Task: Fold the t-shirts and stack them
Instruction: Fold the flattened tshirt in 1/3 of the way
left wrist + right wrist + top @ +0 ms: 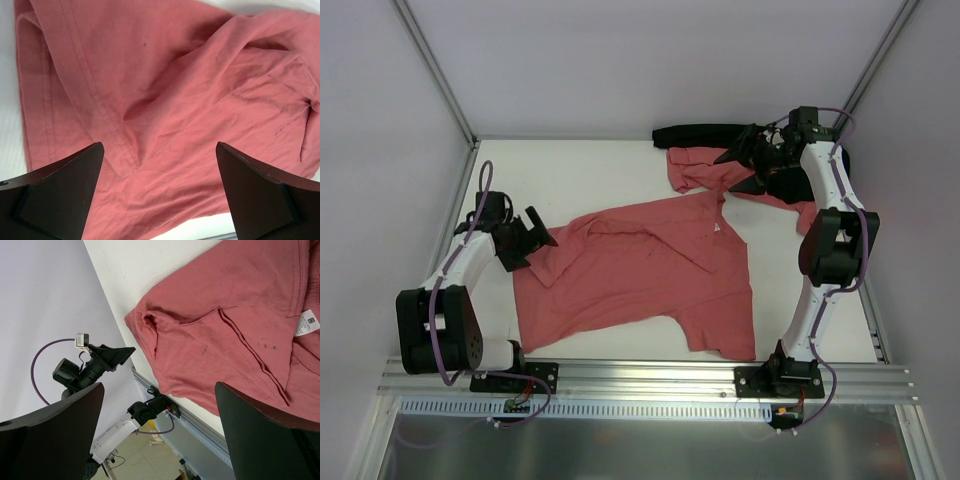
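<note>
One salmon-red t-shirt (640,275) lies spread and rumpled in the middle of the table, its left hem corner folded over. My left gripper (535,238) stands open at that hem corner. In the left wrist view the cloth (175,100) fills the frame under the open left gripper (159,145), and nothing is pinched. A second salmon-red t-shirt (695,170) lies crumpled at the back right. My right gripper (745,165) hangs open over it. The right wrist view looks past the open right gripper (159,386) to the spread shirt (240,315) with its white neck label (310,322).
A black cloth (705,133) lies along the back edge beside the second shirt. An aluminium rail (650,378) runs along the near edge. White walls with metal posts (435,70) close in the table on the left, back and right.
</note>
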`<state>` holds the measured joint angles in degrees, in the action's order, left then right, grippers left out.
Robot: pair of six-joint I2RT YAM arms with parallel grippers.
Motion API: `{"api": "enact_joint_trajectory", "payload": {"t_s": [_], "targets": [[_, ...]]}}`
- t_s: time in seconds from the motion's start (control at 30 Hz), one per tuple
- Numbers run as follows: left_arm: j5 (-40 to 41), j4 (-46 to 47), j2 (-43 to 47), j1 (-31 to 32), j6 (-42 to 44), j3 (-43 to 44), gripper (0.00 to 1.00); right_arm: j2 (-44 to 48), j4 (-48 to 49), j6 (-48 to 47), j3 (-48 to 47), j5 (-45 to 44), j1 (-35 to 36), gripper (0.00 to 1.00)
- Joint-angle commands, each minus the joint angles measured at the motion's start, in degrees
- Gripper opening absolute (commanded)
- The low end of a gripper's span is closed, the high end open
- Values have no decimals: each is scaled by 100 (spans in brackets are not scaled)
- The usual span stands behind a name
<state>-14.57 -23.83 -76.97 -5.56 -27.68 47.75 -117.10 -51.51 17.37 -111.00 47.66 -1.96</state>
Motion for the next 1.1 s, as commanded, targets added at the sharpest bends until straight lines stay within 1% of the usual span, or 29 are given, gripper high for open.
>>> {"api": "enact_joint_trajectory", "payload": {"t_s": [0.0, 0.03, 0.13, 0.23, 0.53, 0.77, 0.87, 0.9, 1.0, 1.03, 1.07], "targets": [[-266, -428, -195, 55, -246, 287, 97, -76, 53, 74, -176, 182, 2, 100], [-292, -681, -378, 55, -264, 427, 95, -68, 53, 83, -176, 182, -6, 99], [-284, -1113, -564, 73, -255, 586, 92, -85, 53, 83, -194, 191, -7, 100], [-318, -1167, -547, 64, -273, 473, 91, -85, 44, 83, -194, 191, -7, 100], [-424, -992, -521, 82, -431, 16, 88, -50, 35, 74, -150, 182, -7, 100], [-380, -790, -670, 99, -449, -143, 86, 55, 35, 74, -36, 165, -7, 100], [-354, -684, -740, 108, -414, -160, 80, 108, 62, 74, 52, 165, -7, 99], [-354, -666, -775, 117, -396, -160, 76, 126, 62, 74, 70, 165, -7, 99], [-406, -552, -899, 134, -387, -187, 67, 187, 123, 109, 166, 174, -15, 100], [-407, -526, -942, 143, -396, -187, 55, 196, 132, 100, 184, 174, -15, 99], [-433, -465, -960, 143, -396, -187, 50, 214, 132, 109, 210, 174, -15, 99]]}}
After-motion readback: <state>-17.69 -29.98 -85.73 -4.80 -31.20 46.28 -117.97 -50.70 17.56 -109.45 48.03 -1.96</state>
